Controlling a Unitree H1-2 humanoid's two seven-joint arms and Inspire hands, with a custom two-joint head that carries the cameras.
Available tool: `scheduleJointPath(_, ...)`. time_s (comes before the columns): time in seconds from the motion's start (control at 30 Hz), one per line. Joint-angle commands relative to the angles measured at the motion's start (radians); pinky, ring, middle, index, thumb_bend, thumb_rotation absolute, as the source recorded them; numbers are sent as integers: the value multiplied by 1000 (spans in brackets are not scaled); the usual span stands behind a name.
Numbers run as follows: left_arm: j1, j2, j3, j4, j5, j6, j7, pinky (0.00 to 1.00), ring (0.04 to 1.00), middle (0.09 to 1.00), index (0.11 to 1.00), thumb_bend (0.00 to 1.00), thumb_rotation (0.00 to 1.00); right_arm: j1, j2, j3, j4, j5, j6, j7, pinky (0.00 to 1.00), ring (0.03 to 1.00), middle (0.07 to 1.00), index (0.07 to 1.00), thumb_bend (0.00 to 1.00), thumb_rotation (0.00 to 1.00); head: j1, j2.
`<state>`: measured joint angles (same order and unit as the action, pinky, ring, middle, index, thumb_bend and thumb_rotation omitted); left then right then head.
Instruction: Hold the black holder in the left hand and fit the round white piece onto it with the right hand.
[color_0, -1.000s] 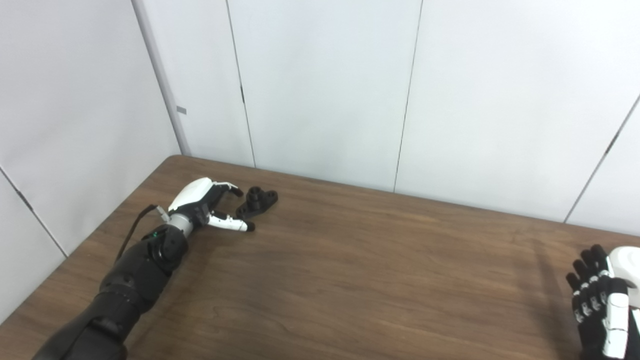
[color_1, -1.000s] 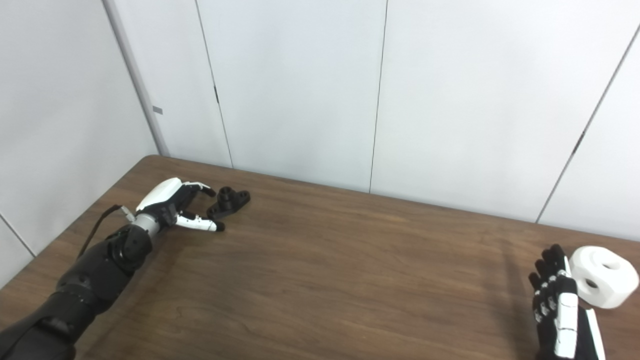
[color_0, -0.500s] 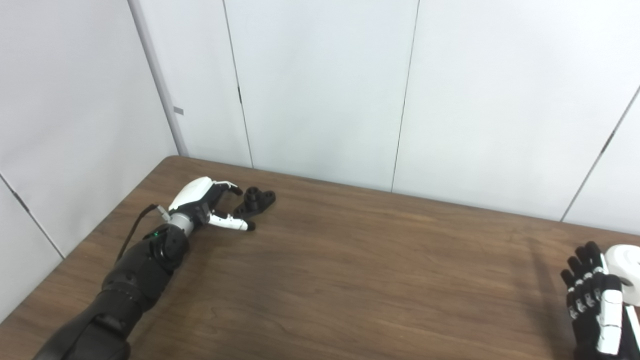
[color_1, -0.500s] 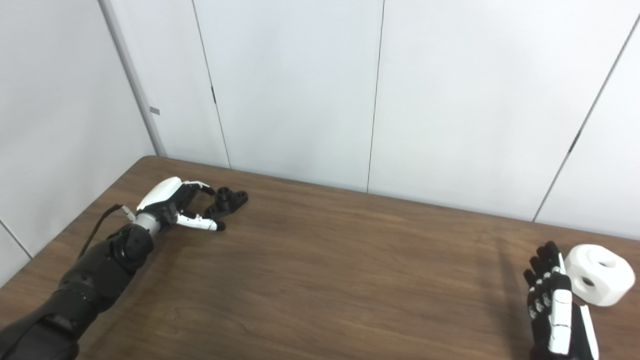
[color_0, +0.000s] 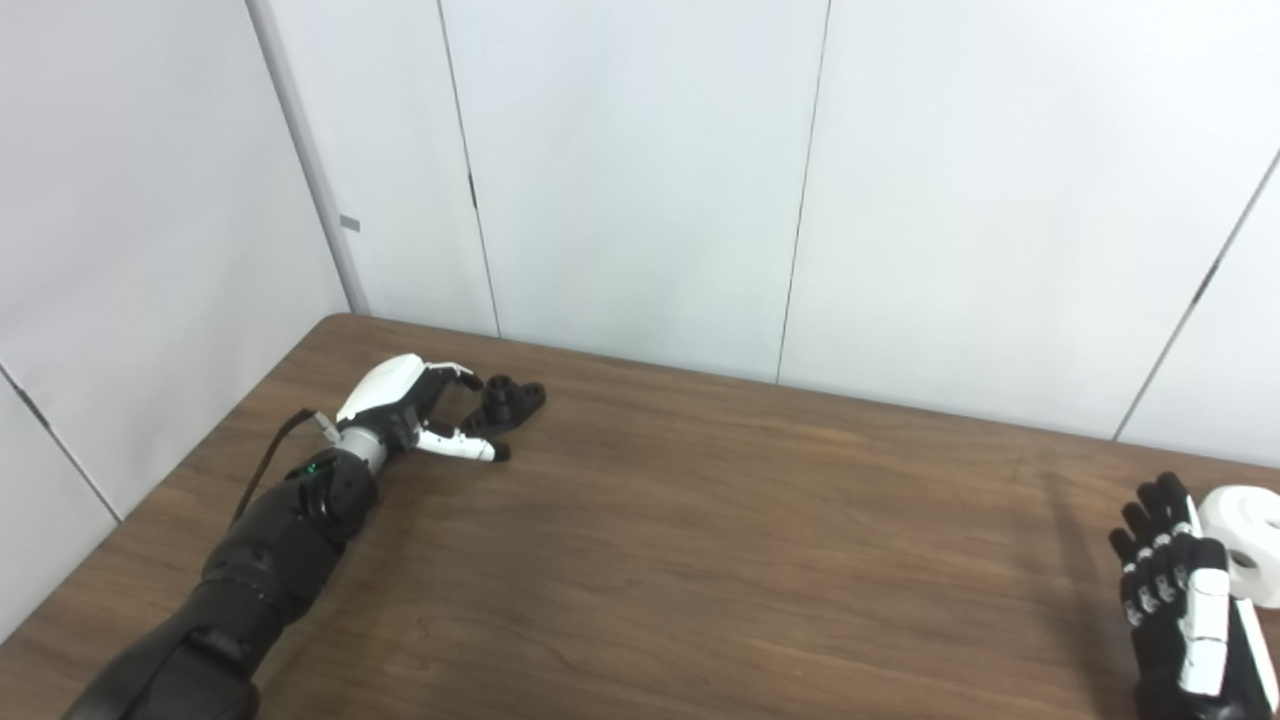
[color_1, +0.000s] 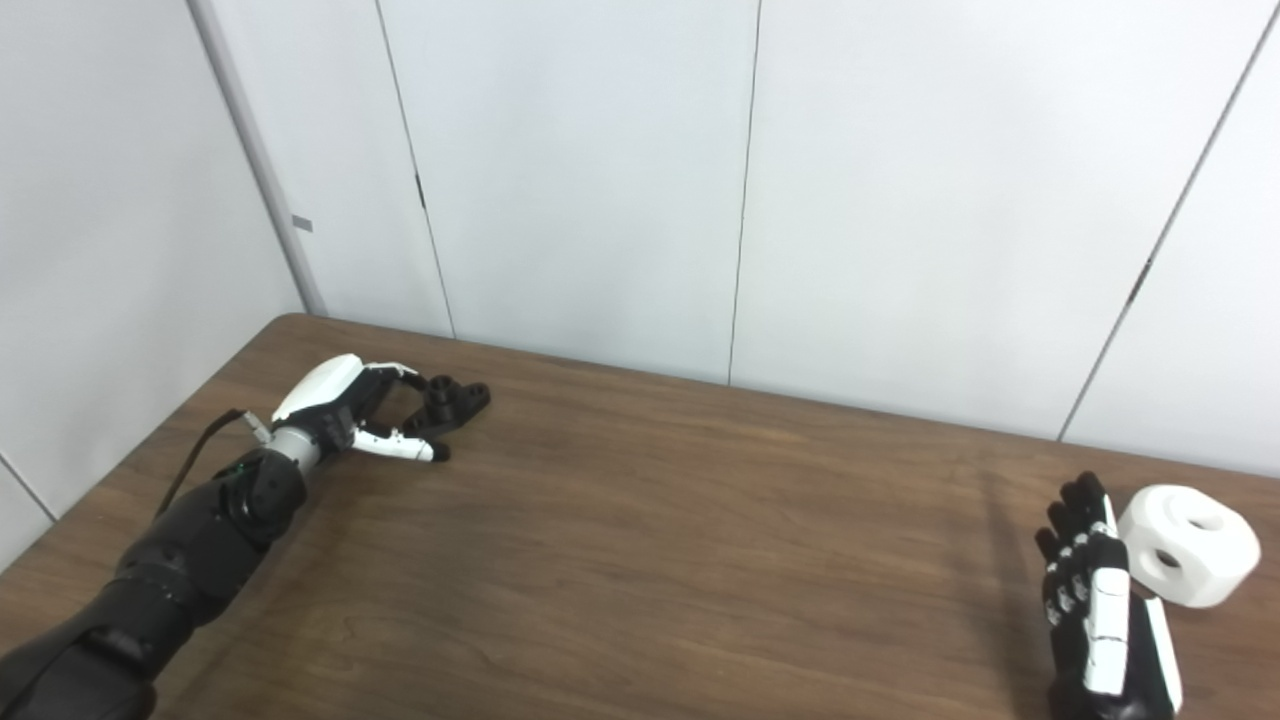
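Observation:
The black holder (color_0: 505, 402) lies flat on the brown table (color_0: 700, 520) near its far left corner. My left hand (color_0: 410, 405) rests on the table just left of it, open, with fingers curled over the holder's near end and the thumb stretched below it. The round white piece (color_1: 1190, 545) with holes sits at the table's right side. My right hand (color_1: 1095, 600) stands open and upright just left of the white piece, fingers pointing up, holding nothing. Whether it touches the piece is unclear.
White wall panels (color_0: 640, 170) close off the back and left edges of the table. The table's wide wooden middle lies between the two hands.
The camera has swung slightly right, shifting the whole scene left. My left hand's fingers have reached closer over the holder. My right hand stays open beside the white piece.

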<state>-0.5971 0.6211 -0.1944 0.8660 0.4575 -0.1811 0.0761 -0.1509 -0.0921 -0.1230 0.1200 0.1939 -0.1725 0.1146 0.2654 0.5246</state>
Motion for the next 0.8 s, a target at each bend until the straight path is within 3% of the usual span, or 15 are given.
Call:
scheduleJointPath(0.0,-33,-11,-17,-9,12,-11,-9,972,948,875,776,982,281,20,18,9,35,-4,-25,-5,1000,1000,1000,996,433,1000,0,1)
scheduleJointPath(0.63,-30,-22,-41,-28,19,-11,10,979,948,874,775,973,304,11,15,3,74,4,-58,6,1000,1000,1000,995,436,1000,0,4)
scheduleJointPath(0.73,-36,-24,-43,-12,28,-22,51,945,923,841,649,885,156,12,12,3,70,13,-56,12,999,1000,1000,997,444,999,6,9)
scheduleJointPath(0.77,-38,-24,-43,-2,27,-37,62,941,916,813,569,709,106,13,12,3,66,15,-52,13,1000,1000,1000,999,445,999,7,10)
